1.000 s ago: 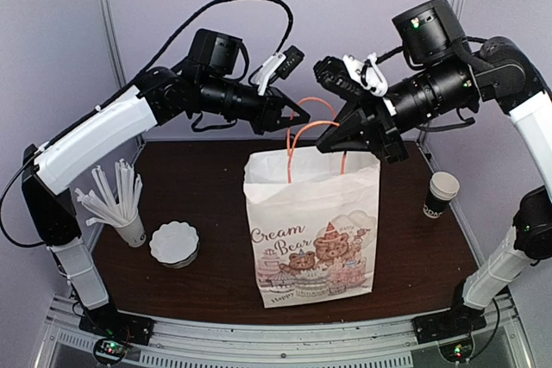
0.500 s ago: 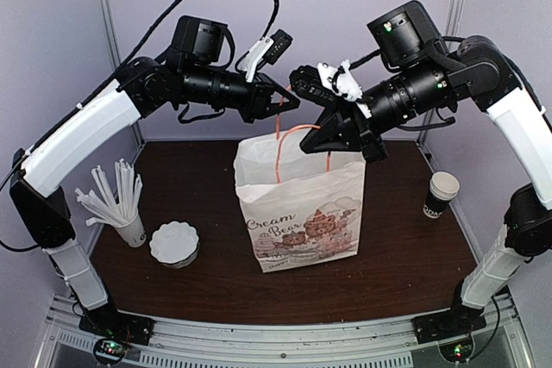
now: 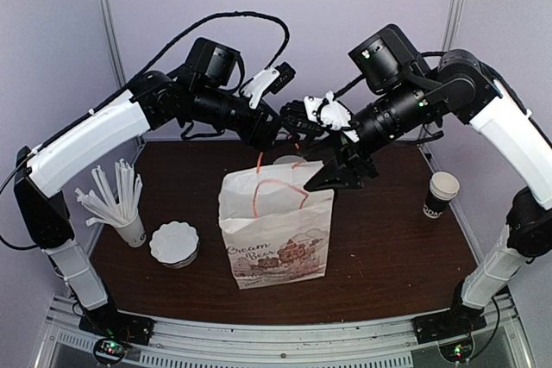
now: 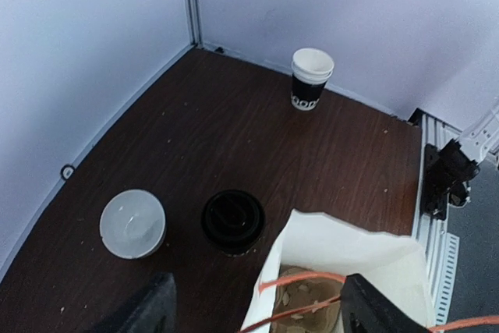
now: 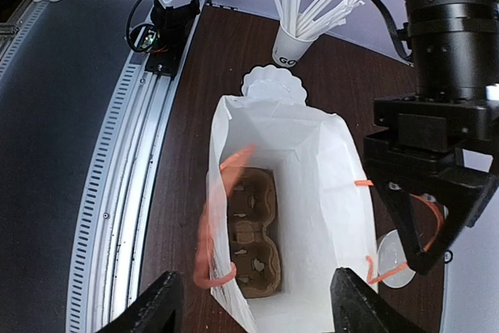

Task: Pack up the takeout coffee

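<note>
The takeout coffee (image 4: 232, 221), a black cup with a black lid, stands on the table just behind the white paper bag (image 3: 276, 239), seen from above in the left wrist view. The bag stands upright and open, with the brown pulp carrier (image 5: 253, 232) lying on its bottom. My left gripper (image 3: 291, 122) hovers open above the bag's back edge, and one orange handle (image 4: 304, 280) runs close by its right finger. My right gripper (image 3: 336, 171) is open above the bag's mouth. The near handle (image 5: 214, 224) hangs loose and blurred.
A lidless black cup with a white rim (image 3: 442, 194) stands at the right edge. At the left are a cup of straws (image 3: 121, 204) and a white scalloped stack (image 3: 174, 243). A clear lid (image 4: 132, 224) lies beside the coffee. Walls close the back and sides.
Both grippers, shut on the orange handles before, now stand open. The bag has come down and shifted left and nearer; both arms lowered and moved left with it.
</note>
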Available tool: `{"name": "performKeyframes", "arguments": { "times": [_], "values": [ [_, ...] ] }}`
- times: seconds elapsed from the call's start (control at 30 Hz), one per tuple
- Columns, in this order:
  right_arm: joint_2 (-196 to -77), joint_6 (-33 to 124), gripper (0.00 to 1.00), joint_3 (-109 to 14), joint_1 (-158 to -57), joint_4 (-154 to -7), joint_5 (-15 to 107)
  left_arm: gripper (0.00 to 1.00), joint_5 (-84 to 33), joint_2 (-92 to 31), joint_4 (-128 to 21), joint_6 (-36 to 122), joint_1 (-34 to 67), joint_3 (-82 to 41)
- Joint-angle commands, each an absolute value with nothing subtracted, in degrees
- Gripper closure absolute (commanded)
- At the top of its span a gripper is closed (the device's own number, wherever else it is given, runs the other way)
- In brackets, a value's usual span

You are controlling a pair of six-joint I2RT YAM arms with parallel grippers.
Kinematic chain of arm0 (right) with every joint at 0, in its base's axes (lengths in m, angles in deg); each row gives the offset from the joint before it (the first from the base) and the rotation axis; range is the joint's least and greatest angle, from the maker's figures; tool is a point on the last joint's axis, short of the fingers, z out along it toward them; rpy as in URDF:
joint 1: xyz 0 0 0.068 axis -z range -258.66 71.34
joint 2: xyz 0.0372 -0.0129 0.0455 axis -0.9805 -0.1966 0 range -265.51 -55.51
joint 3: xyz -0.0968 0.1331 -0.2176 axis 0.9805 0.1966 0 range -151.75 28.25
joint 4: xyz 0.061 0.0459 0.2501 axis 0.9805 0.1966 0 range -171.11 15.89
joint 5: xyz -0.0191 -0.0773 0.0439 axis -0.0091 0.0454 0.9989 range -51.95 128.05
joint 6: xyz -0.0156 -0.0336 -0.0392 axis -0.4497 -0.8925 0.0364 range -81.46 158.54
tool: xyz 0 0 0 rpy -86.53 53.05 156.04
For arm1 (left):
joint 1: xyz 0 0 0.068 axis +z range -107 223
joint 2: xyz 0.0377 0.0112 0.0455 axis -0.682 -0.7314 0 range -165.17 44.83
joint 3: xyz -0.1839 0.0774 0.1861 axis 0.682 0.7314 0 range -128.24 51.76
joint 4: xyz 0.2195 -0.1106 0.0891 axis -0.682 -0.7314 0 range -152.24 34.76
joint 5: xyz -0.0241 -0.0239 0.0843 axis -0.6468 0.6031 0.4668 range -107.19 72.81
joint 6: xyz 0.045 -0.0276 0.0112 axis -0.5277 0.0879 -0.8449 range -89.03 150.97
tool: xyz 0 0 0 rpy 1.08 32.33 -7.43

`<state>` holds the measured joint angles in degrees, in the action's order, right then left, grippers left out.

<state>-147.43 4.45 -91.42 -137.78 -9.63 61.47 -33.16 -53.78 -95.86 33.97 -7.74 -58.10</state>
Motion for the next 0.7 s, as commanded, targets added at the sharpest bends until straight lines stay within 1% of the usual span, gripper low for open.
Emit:
{"name": "performKeyframes", "arguments": {
  "times": [0.0,0.13,0.27,0.33,0.5,0.67],
  "values": [
    [-142.53,4.26,0.30,-92.68,-133.26,-7.35,63.27,0.20,-24.77,-49.43,-97.95,31.82,-7.98,-54.47],
    [-139.83,5.00,0.30,-88.92,-125.62,-7.89,66.84,0.14,-22.19,-44.38,-97.56,27.94,-7.94,-50.85],
    [-136.94,6.27,0.33,-78.20,-116.32,-13.20,68.79,0.12,-23.83,-37.26,-95.33,26.11,-7.95,-44.02],
    [-136.56,6.39,0.34,-73.53,-113.45,-15.24,68.91,0.11,-23.63,-33.96,-94.35,25.53,-7.98,-40.51],
    [-138.07,6.79,0.36,-67.29,-109.10,-18.96,68.62,0.09,-21.26,-28.28,-92.47,25.21,-7.96,-33.76],
    [-144.02,5.70,0.38,-66.65,-108.75,-20.50,64.48,0.09,-18.11,-25.61,-91.02,26.75,-7.98,-29.79]
  ]
}}
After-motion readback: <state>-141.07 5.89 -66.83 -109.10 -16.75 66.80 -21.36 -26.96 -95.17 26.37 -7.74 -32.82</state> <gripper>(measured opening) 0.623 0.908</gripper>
